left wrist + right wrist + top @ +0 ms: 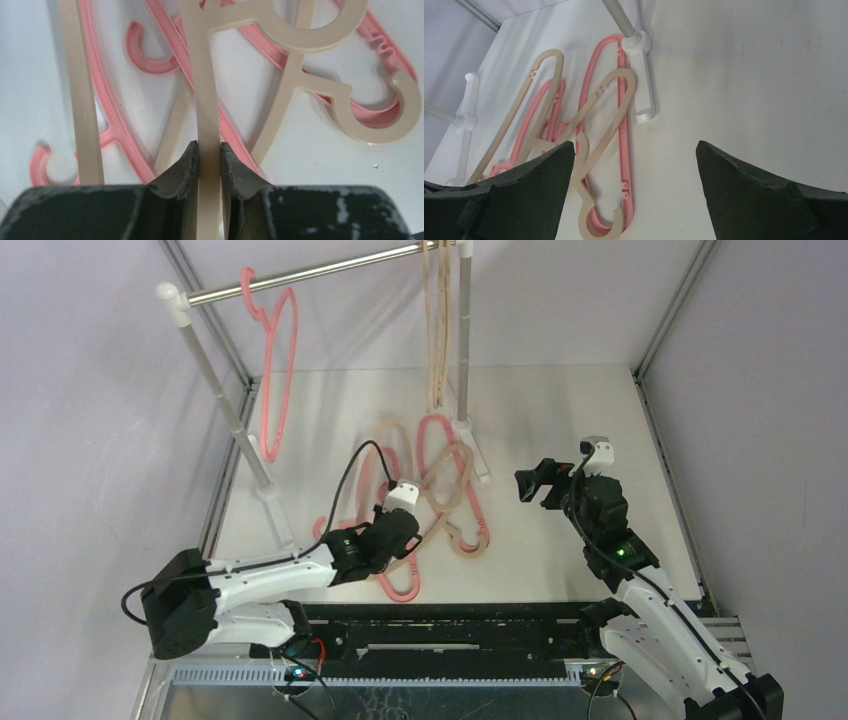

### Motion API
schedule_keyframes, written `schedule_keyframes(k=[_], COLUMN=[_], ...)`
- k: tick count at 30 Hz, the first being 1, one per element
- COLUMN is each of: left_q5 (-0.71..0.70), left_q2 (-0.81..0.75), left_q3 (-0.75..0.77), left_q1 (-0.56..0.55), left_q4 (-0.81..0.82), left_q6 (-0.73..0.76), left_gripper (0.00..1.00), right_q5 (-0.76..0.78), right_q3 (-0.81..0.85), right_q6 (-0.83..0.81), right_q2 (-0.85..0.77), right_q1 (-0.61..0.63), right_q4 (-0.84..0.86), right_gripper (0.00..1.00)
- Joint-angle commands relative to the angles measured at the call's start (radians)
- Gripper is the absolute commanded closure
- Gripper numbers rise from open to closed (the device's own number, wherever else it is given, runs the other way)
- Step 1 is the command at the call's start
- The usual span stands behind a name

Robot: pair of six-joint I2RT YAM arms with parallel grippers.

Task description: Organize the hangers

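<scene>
Your left hand point(209, 148) pinches the straight bar of a beige hanger point(204, 85), its two dark jaws closed snugly against either side of the thin strip. That hanger belongs to a tangled heap point(432, 495) of pink and beige hangers on the white worktop point(570, 430), near the middle, with one pink loop just beside the foot of the rack's right post point(463, 360). In the left wrist view, pink hangers lie beneath the held one, and a second beige hanger's hook point(385, 115) curls at the upper right. The held bar is raised off the heap.

Your right hand point(634, 150) hovers above bare worktop to the right of the heap, jaws spread wide with nothing between them, touching no hanger.

Overhead, the silver rail point(320, 275) carries one pink hanger point(282, 370) near its left end, hooked over the bar, and a bunch of beige hangers point(437, 330) near its right end, close beside the right post. How many hang in that bunch cannot be told.
</scene>
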Motion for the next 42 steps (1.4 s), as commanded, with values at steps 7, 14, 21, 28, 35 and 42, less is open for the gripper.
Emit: schedule_keyframes(k=[7,14,21,28,35,42], left_q5=[-0.078,0.028,0.113,0.252,0.31,0.298], left_q2=[-0.228,-0.362,-0.366,-0.37,-0.373,-0.394], left_q3=[0.021,0.056,0.139,0.095,0.014,-0.06], left_q1=[0.09,0.201,0.254,0.358,0.385,0.39], left_q4=[0.013,0.102,0.202,0.316,0.315,0.306], left_q6=[0.009,0.016,0.011,-0.072,-0.068,-0.077], left_gripper=[1.0,1.0,1.0,1.0,1.0,1.0], right_q5=[-0.01,-0.022,-0.024,-0.018,-0.018,-0.018], right_q3=[-0.001,-0.001,-0.001,0.005,0.005,0.005], right_q6=[0.022,0.025,0.023,0.018,0.021,0.025], right_q2=[-0.017,-0.012,-0.027,-0.033,-0.025,-0.032], right_q1=[-0.008,-0.006,-0.006,-0.006,-0.007,-0.005], right_q4=[0.049,0.059,0.065,0.054,0.054,0.052], right_gripper=[0.02,0.02,0.02,0.02,0.02,0.02])
